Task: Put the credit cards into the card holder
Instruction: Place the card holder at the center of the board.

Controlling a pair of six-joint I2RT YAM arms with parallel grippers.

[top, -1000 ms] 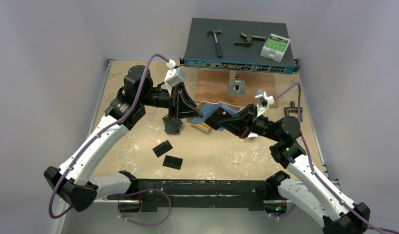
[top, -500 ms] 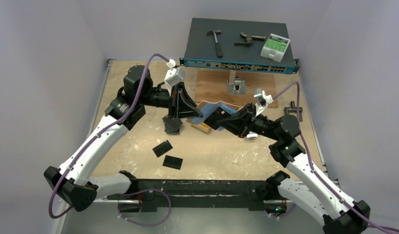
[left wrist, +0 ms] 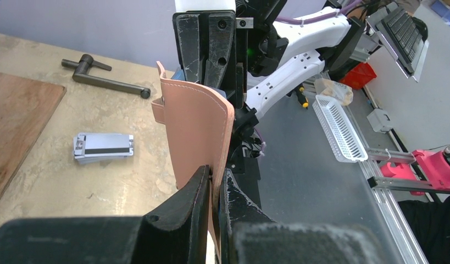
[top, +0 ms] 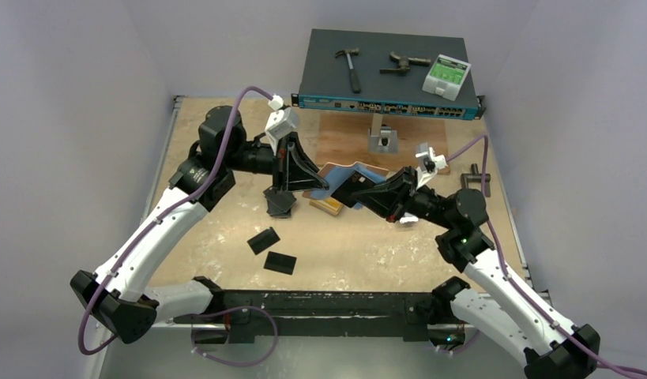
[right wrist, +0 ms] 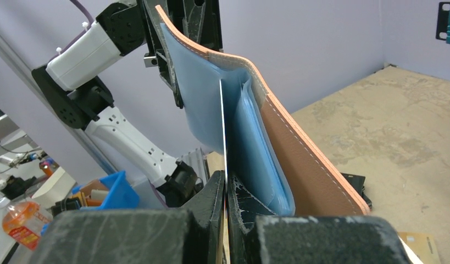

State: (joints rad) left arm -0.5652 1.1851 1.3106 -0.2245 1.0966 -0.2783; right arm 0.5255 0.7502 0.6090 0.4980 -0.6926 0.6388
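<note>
At the mouth of the holder (right wrist: 310, 151), my right gripper (right wrist: 227, 190) pinches a thin, probably slick card (right wrist: 222, 132) by its end; left gripper (left wrist: 214, 184) clamps the holder's bendy edge.

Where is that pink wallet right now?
Centre of the top view: the card holder is pinched in the left claw, with the right claw close on its right.

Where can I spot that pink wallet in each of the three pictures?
Top external: the card holder is mid-picture, held between the two arms.
Left wrist: centre, upright, its pink outside facing the camera.
Right wrist: centre, opened, blue lining behind an edge-on credit card.
Shared landmark: the left pincer clamped on the holder's edge, seen in every view.
</note>
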